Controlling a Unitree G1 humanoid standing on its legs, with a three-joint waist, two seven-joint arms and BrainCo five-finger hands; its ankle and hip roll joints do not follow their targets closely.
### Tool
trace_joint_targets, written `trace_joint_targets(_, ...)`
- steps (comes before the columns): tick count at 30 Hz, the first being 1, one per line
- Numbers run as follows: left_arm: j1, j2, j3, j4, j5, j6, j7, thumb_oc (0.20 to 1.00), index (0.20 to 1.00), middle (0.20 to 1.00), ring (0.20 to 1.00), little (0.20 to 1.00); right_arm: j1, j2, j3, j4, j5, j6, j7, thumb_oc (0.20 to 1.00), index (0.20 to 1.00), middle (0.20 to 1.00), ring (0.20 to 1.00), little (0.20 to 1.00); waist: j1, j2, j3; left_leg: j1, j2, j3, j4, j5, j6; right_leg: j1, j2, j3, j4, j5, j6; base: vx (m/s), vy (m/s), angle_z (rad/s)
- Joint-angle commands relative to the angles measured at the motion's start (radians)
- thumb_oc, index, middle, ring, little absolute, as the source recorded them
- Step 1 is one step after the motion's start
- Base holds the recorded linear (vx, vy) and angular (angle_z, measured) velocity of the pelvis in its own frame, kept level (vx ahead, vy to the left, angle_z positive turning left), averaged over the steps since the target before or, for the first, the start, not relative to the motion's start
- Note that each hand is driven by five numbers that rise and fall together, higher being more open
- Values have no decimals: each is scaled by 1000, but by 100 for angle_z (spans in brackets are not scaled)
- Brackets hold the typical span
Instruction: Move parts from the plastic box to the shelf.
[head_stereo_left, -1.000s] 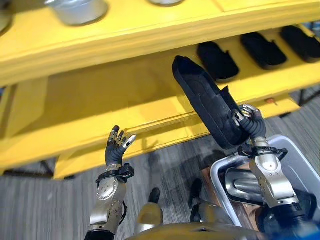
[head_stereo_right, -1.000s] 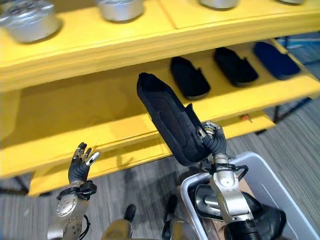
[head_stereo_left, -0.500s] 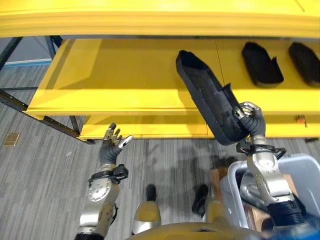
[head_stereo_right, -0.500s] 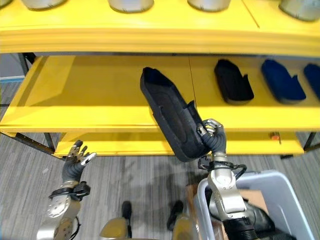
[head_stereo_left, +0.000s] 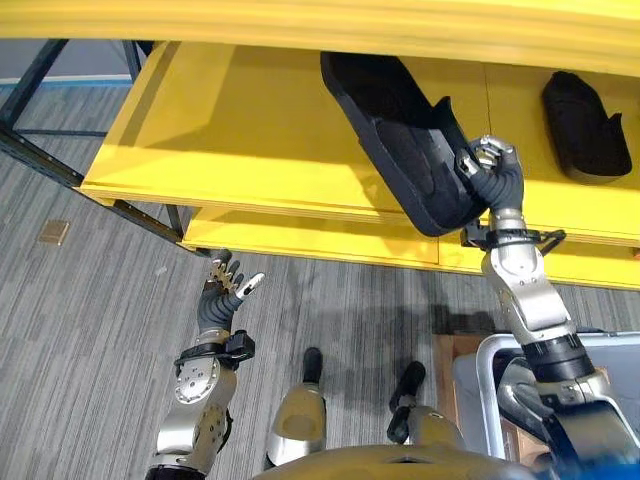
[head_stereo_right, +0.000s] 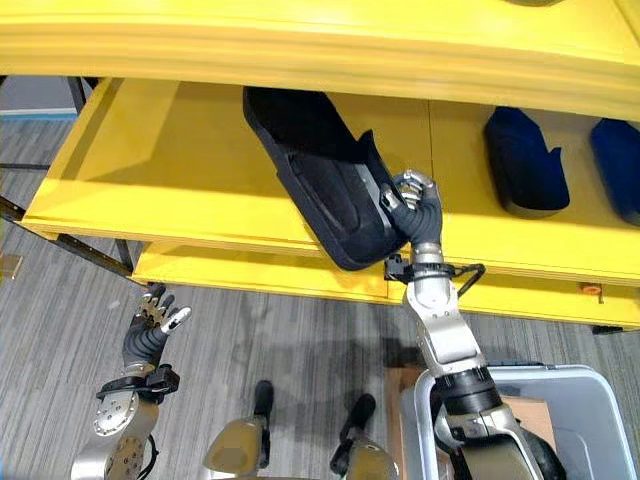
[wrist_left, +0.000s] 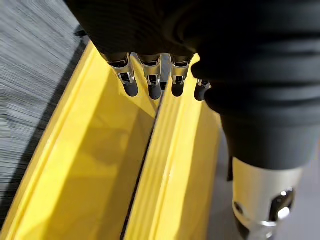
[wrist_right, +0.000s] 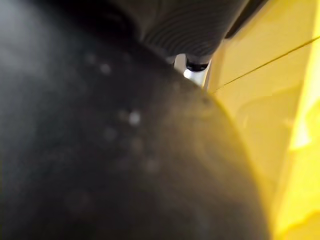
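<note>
Over the front edge of the yellow shelf (head_stereo_left: 250, 150), the right hand (head_stereo_left: 490, 175) holds a long black part (head_stereo_left: 400, 140) by its lower end, fingers curled round the rim, so that the part slants upward with its far tip already above the middle board and just under the board above. It is not yet set down; most of its length hangs in the air, gripped at one end only. That is the main risk as I judge it: the grip sits far from the middle of the part, so it could swing or slip out if the hand loosens before the part lies flat, and the raised tip could knock the upper board if the arm lifts rather than lowers. Another black part (head_stereo_left: 585, 125) lies further right on the same board, well apart, so crowding seems unlikely. The left hand (head_stereo_left: 225, 300) hangs low over the grey floor (head_stereo_left: 90, 300), fingers spread and relaxed, holding nothing. Its wrist view shows straight fingertips (wrist_left: 150, 87) pointing at the shelf's yellow edges, which the head views do not make plain. A corner of the grey plastic box (head_stereo_right: 560, 400) shows clearly in the right eye view, beside the right arm.
</note>
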Motion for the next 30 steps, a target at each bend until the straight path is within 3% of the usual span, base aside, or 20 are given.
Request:
trace_joint_targets(1,-9,62,-27,-88,-25,-47,-1,1000,1000,1000,1000,1000,-109,-60,5,-23,2,-43,-42,200,200,200,200,200,2,-14,13,-78,-3,-14,-13,73,-13,79,-71,10,96,-129,97,-32,17,-7)
trace_joint_targets(15,-88,131,-108,-114,-71,-84,16,1000,1000,1000,1000,1000,-547,-195,81,302,26,-17,-149,200,200,200,200,200,15,26,116,-200,-15,-12,43,69,0,-88,-86,57,178,-117,92,-35,27,-6)
trace_joint_targets(19,-112,137,-125,-112,-75,-90,25,1000,1000,1000,1000,1000,-620,-217,98,365,39,-19,-165,200,200,200,200,200,16,35,140,-238,-19,-16,72,61,3,-127,-91,67,207,-120,88,-7,11,-3)
trace_joint_targets(20,-122,140,-132,-111,-79,-92,27,1000,1000,1000,1000,1000,-649,-222,101,382,49,-21,-174,200,200,200,200,200,17,38,145,-243,-21,-28,82,35,-3,-136,-92,78,225,-142,95,0,0,0)
trace_joint_targets(21,-125,140,-132,-111,-79,-92,27,1000,1000,1000,1000,1000,-652,-223,101,384,49,-22,-174,200,200,200,200,200,18,40,149,-257,-21,-20,85,56,5,-146,-93,69,224,-123,86,52,-13,6)
trace_joint_targets(24,-140,146,-149,-106,-80,-98,31,1000,1000,1000,1000,1000,-694,-231,104,427,63,-28,-187,200,200,200,200,200,17,44,153,-269,-25,-33,102,27,0,-160,-98,82,247,-147,92,9,5,4)
trace_joint_targets(30,-172,151,-170,-100,-87,-107,38,1000,1000,1000,1000,1000,-779,-245,130,519,88,-32,-201,200,200,200,200,200,17,49,165,-301,-32,-36,120,22,1,-194,-102,93,267,-151,89,-15,10,3)
